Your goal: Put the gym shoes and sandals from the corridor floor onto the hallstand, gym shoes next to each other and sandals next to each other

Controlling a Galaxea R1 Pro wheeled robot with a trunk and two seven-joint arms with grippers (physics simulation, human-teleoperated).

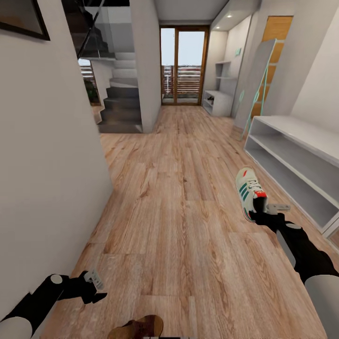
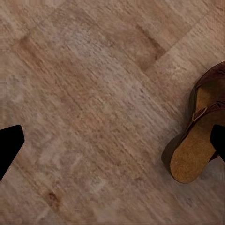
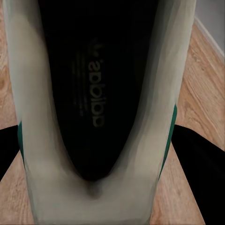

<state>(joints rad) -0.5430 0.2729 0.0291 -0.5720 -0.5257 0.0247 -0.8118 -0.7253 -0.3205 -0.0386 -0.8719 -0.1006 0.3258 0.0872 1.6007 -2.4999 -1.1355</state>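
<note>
**Holding a sneaker beside the shoe rack**

Gripping a white sneaker (image 1: pixel 249 190) at its heel end, the right gripper (image 1: pixel 260 210) reaches forward at the right of the head view, its fingers pinched on the shoe. The sneaker shows green side stripes and a red-orange tongue patch, with its toe pointing away from the robot. It sits just left of the near end of the light-grey shoe rack (image 1: pixel 301 157), whose two open shelves run along the right wall. Whether the sole touches the wood floor (image 1: pixel 179 226) or hangs just above it cannot be told.

In the right wrist view the sneaker (image 3: pixel 93 112) is seen from above, looking into its opening. The dark insole carries a pale printed logo and a word that reads "adidas", though blurred. A black finger (image 3: pixel 197 173) lies on each side of the white heel, pressed against it, and a green stripe shows at each edge.

The left gripper (image 1: pixel 92 285) hangs low at the near left, close to the white wall (image 1: pixel 47 165). Its fingers are spread apart and hold nothing. In the left wrist view a black fingertip (image 2: pixel 8 143) shows at either edge, with bare floor between them. A brown sandal (image 2: pixel 199 136) with a tan insole and a buckled strap lies on the floor by one fingertip. In the head view this sandal (image 1: pixel 137 327) lies at the near edge, right of the left gripper.

At the far end of the corridor stand a glass door (image 1: pixel 183 66) and a grey staircase (image 1: pixel 120 99).
</note>
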